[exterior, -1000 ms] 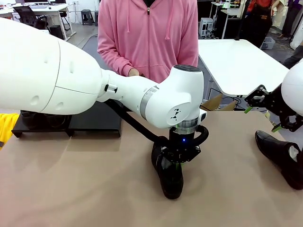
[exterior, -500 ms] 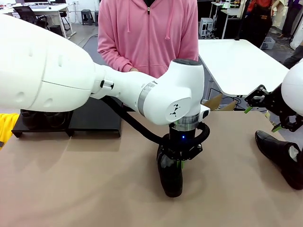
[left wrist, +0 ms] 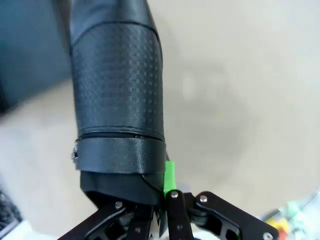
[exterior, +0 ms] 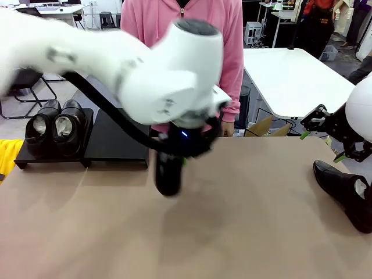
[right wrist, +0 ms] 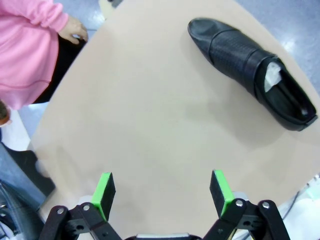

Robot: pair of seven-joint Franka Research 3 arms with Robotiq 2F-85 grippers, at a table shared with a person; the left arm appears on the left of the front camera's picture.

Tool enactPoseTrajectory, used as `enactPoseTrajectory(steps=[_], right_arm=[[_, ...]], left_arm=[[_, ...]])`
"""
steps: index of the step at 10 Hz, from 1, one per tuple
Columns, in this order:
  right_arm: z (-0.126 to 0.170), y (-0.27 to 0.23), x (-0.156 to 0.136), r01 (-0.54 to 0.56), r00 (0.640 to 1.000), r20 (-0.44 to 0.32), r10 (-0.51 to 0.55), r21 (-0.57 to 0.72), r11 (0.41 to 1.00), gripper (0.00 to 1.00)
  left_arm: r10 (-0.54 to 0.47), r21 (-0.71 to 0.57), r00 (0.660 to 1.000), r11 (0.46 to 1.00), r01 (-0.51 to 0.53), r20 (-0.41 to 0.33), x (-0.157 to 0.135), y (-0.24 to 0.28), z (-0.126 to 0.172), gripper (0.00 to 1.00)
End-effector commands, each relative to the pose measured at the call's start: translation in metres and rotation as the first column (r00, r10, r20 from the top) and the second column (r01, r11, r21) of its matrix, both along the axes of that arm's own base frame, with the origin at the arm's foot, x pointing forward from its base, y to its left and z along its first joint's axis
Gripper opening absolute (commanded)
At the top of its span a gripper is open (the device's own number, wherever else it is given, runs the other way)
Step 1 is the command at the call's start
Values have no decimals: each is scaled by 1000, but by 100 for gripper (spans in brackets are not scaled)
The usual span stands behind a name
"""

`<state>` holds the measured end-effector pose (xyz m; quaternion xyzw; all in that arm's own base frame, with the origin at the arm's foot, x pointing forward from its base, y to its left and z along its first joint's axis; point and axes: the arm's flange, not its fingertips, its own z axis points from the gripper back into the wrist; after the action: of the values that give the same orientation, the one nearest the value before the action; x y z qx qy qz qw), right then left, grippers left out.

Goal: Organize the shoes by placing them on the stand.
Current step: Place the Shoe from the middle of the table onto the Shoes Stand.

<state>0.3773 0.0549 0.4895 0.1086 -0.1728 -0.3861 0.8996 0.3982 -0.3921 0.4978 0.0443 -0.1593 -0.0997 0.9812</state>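
Note:
My left gripper (exterior: pixel 181 152) is shut on the heel end of a black shoe (exterior: pixel 167 174), which hangs toe-down above the table left of centre, blurred by motion. In the left wrist view the textured shoe (left wrist: pixel 117 100) runs up from the shut gripper (left wrist: pixel 161 187), with one green pad (left wrist: pixel 170 172) against its side. The black stand (exterior: pixel 116 142) sits at the far left, with two shoes (exterior: pixel 55 129) side by side on its left panel. Another shoe (exterior: pixel 346 195) lies at the table's right edge, also seen as the shoe (right wrist: pixel 250 70) in the right wrist view. My right gripper (exterior: pixel 321 145) hovers open above it, as the open gripper (right wrist: pixel 162 192) shows.
A person in a pink hoodie (exterior: pixel 180 40) stands at the far side, one hand (right wrist: pixel 75 30) at the table edge. A cardboard box (exterior: pixel 264 127) sits behind the table at the right. The stand's right panel is bare.
The left arm has lifted the shoe off the middle of the table and swung it left toward the stand, uncovering the two shoes there. The right arm has not moved.

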Motion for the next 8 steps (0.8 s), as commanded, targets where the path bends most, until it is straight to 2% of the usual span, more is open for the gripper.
enactPoseTrajectory(steps=[1, 4, 6, 8], right_arm=[[0, 0, 0, -5, 1000, 14, 4, 4, 1000, 100], [0, 0, 0, -5, 1000, 14, 4, 4, 1000, 100], [0, 0, 0, -5, 1000, 14, 4, 4, 1000, 100], [0, 0, 0, -5, 1000, 14, 4, 4, 1000, 100]], left_arm=[[34, 46, 977, 998, -45, 208, 9, 67, 26, 0], [18, 72, 974, 997, -35, 224, 58, 141, 35, 0], [-13, 47, 983, 999, 5, 184, 99, 184, 20, 0], [-3, -1, 981, 1000, 3, 193, 119, 211, 0, 0]])
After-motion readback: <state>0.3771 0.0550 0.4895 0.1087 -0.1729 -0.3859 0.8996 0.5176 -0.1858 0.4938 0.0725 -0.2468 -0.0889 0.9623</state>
